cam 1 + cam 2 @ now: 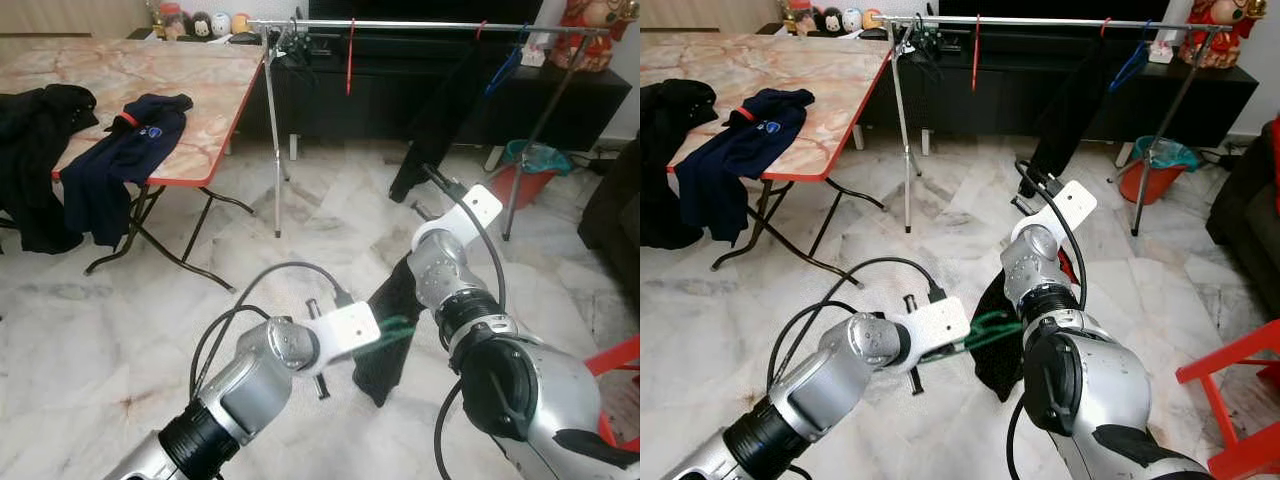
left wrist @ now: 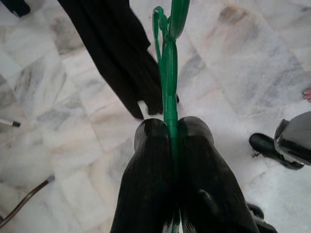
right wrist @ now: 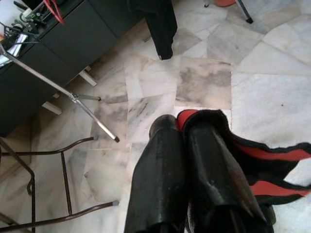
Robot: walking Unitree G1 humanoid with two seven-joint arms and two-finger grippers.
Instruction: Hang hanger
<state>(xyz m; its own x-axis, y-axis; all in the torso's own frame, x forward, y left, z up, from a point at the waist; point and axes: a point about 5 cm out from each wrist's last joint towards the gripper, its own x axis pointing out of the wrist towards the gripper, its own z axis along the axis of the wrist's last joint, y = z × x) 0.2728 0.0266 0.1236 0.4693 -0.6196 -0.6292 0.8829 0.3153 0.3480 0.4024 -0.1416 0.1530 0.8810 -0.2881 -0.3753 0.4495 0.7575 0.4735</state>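
A white-and-grey marble floor spreads under everything. At the robot's left stands a folding table with a pink marbled tabletop, a navy shirt and a black garment draped over its edge. Ahead, a silver metal drying rack spans the view, carrying a red hanger, a blue hanger and a hanging black cloth. Beyond its right leg sits a red bucket with a teal liner; its contents cannot be made out.

The thin green plastic hanger is low before the robot, pinched between the pressed-together fingers of the left gripper, that arm bent inward across the body. The right gripper, arm raised forward, nips the black garment with red trim, which hangs between both arms.
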